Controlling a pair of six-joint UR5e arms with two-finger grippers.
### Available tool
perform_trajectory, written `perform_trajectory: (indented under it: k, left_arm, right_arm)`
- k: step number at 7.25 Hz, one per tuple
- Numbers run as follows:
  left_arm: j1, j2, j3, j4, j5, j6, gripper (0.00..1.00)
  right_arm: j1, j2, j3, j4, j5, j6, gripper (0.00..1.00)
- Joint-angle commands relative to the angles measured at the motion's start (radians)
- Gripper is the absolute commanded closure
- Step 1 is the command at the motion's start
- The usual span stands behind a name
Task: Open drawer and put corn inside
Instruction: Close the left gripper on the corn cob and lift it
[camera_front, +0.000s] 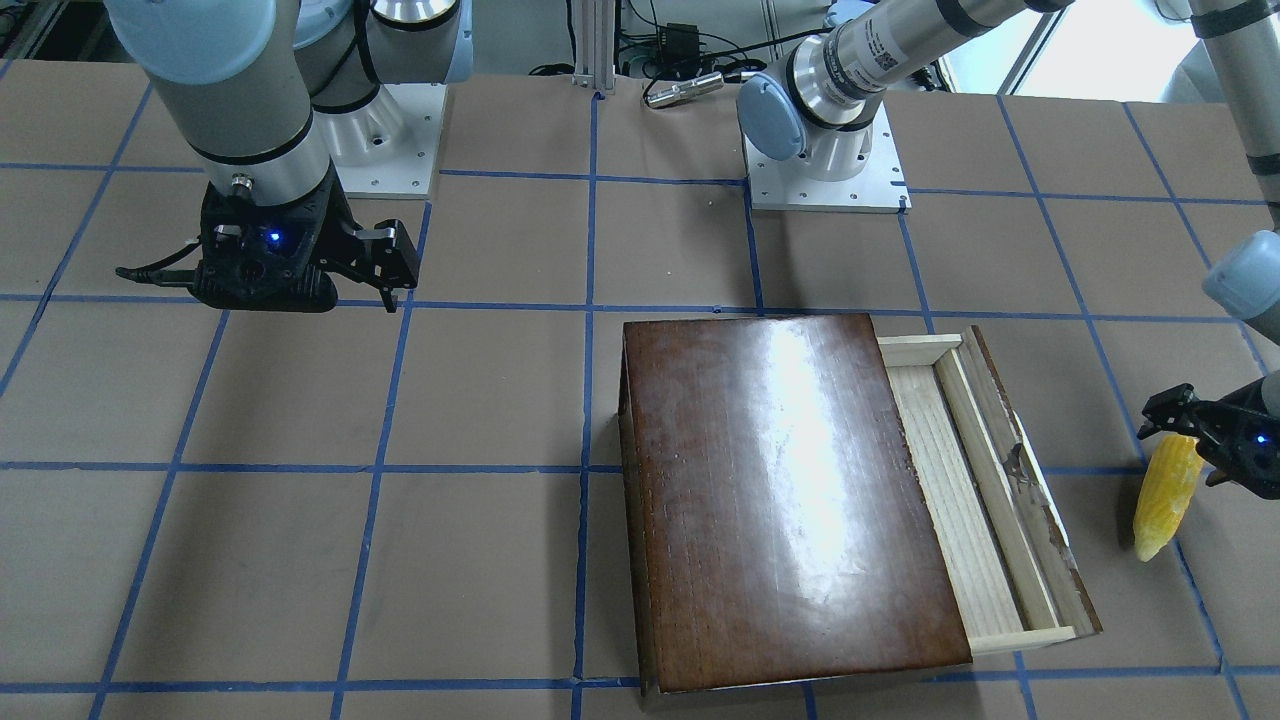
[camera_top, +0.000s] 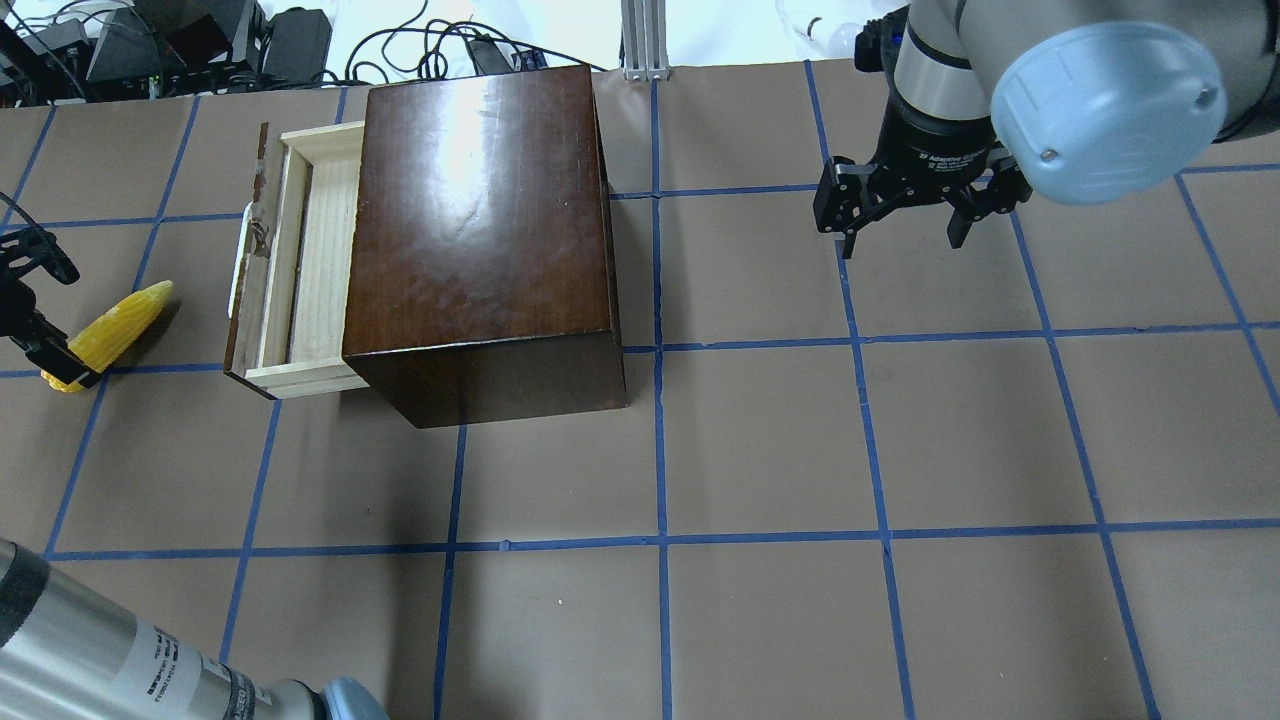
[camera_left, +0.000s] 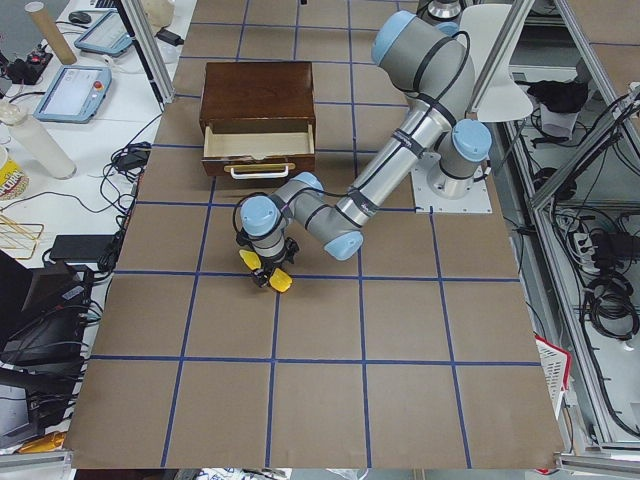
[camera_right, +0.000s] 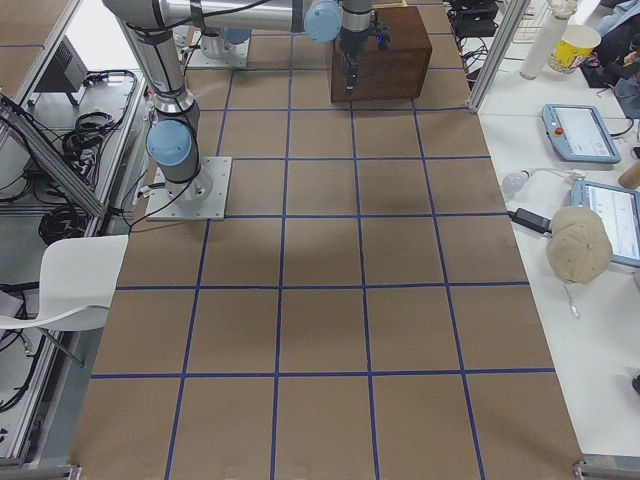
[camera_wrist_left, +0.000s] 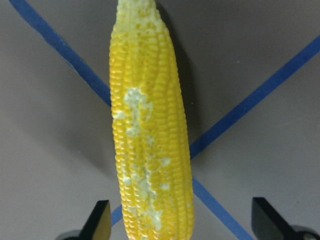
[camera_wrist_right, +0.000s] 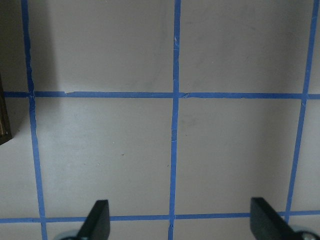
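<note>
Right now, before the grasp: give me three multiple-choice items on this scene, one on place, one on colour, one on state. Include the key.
1. Where is the corn relative to the drawer?
A) inside it
B) on the table, outside its front panel
C) wedged behind it

2. What colour is the drawer's inside?
A) pale wood
B) blue
C) black

3. How is the left claw?
A) shut on the corn
B) shut, empty
C) open, straddling the corn

Key:
1 B: the overhead view shows the cob lying on the table beyond the front panel.
2 A: the pulled-out tray shows light, unfinished boards.
3 C: the left wrist view shows the claw spread wide with the cob in the gap.
</note>
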Motion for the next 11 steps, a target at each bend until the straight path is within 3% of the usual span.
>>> perform_trajectory:
  k: [1, 2, 3, 7, 8, 11]
  left_arm:
    - [0.001, -0.024, 0.005, 0.010, 0.001, 0.005, 0.32]
    - [0.001, -0.029, 0.010, 0.008, 0.009, -0.001, 0.82]
    - [0.001, -0.029, 0.011, 0.008, 0.010, -0.002, 1.00]
    - [-0.021, 0.049, 0.030, -0.018, -0.006, -0.021, 1.00]
    - [-0.029, 0.086, 0.030, -0.053, -0.047, -0.068, 1.00]
    - [-0.104, 0.195, 0.149, -0.327, -0.051, -0.324, 1.00]
  right_arm:
    - [0.000, 0.001, 0.000, -0.001, 0.000, 0.000, 0.00]
    - [0.000, -0.001, 0.000, -0.001, 0.000, 0.000, 0.00]
    - [0.000, 0.001, 0.000, -0.001, 0.000, 0.000, 0.00]
    - [0.000, -0.001, 0.000, -0.001, 0.000, 0.000, 0.00]
    - [0.000, -0.001, 0.000, -0.001, 0.000, 0.000, 0.00]
    - [0.000, -0.001, 0.000, 0.000, 0.002, 0.000, 0.00]
